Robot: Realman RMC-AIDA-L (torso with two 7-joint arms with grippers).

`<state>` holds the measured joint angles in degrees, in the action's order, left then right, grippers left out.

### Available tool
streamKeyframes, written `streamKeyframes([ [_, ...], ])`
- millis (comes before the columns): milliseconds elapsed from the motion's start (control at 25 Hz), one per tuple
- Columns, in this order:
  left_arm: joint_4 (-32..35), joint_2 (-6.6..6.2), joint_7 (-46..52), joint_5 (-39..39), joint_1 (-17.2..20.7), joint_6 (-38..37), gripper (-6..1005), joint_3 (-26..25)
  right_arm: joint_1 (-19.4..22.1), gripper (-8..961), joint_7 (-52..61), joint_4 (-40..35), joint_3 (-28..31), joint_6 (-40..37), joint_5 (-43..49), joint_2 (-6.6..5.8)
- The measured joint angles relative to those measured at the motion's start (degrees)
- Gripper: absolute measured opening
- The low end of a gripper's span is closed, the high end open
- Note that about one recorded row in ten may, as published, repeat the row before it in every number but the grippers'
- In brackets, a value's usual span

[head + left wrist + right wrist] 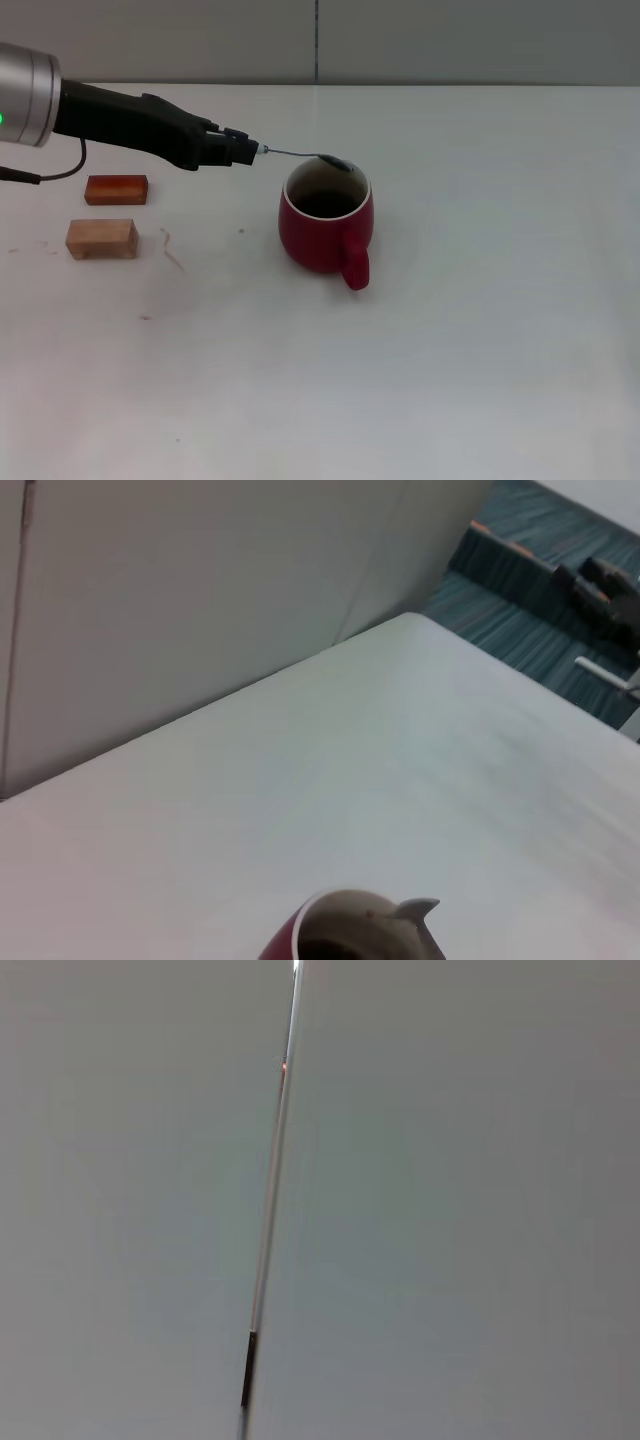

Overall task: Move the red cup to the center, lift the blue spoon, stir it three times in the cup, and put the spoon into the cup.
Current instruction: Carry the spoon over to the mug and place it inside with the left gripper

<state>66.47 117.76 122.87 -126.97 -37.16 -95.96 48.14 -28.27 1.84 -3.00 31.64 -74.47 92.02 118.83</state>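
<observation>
The red cup [326, 232] stands upright near the middle of the white table, its handle toward the front. My left gripper [250, 150] reaches in from the left and is shut on the blue spoon [305, 155]. Only the spoon's grey metal neck and bowl show; its blue handle is hidden in the gripper. The spoon lies nearly level, with the bowl over the cup's far rim. The left wrist view shows part of the cup's rim [290, 942] and the spoon's bowl [415, 912] at the frame's edge. My right gripper is out of view.
Two small wooden blocks lie at the left of the table [480, 330], a reddish one [116, 189] behind a pale one [101, 239]. A grey wall runs behind the table. The right wrist view shows only wall.
</observation>
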Motion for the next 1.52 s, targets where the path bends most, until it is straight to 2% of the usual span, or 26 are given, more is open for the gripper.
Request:
streamKeyframes([
  [280,5.35,0.15,1.86,-6.85,-2.21,-0.3,163,3.12,0.07,670,0.0,0.17,0.0,-0.03,0.0,0.0],
  [400,8.69,0.2,2.6,-9.13,-2.51,-0.84,163,5.98,0.07,671,0.0,0.19,0.0,-0.04,0.0,0.0],
  [640,12.43,0.29,2.95,-10.05,-2.9,-2.51,163,8.65,0.21,670,0.0,0.34,0.0,-0.03,0.0,0.05],
  [720,14.37,0.38,3.03,-10.17,-3.34,-3.01,163,11.27,0.32,670,0.0,0.61,0.0,-0.02,0.0,0.07],
  [920,15.51,0.74,3.3,-12.03,-4.64,-2.68,162,15.24,0.53,670,0.0,1.03,0.0,0.0,0.0,0.09],
  [1520,15.73,0.81,2.56,-17.37,-7.03,-0.71,162,22.55,0.94,668,-0.05,1.55,-0.03,-0.11,0.0,0.13],
])
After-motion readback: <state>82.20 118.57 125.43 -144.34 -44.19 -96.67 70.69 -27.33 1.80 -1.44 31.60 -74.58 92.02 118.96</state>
